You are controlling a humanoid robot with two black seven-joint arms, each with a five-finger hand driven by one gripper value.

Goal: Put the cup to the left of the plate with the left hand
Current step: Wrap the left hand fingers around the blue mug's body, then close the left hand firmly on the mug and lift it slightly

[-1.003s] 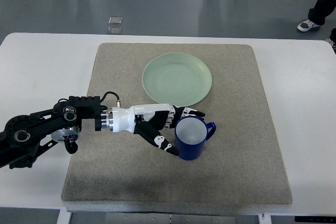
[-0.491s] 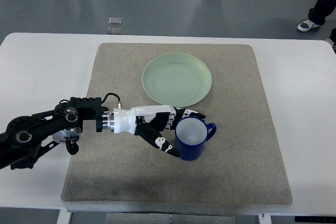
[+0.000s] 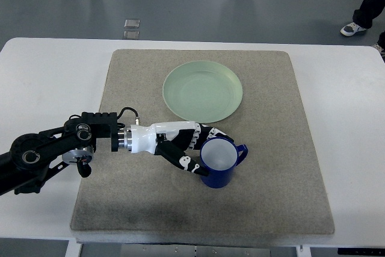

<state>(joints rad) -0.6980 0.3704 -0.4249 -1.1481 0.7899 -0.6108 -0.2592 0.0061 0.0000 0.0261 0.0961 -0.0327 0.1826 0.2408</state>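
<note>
A blue cup (image 3: 220, 162) stands slightly tilted on the grey mat (image 3: 271, 148), below the pale green plate (image 3: 203, 90), its handle pointing right. My left hand (image 3: 198, 148) reaches in from the left and wraps the cup's left side. Its upper fingers (image 3: 213, 132) curl along the rim and the thumb presses the lower wall. The black forearm lies across the mat's left edge. The right arm does not show.
The mat covers most of the white table (image 3: 48, 82). Bare mat lies left of the plate and to the right of the cup. People's shoes (image 3: 354, 28) stand on the floor beyond the table's far edge.
The fingers have closed tighter around the cup. The cup has tipped a little and shifted slightly down and right.
</note>
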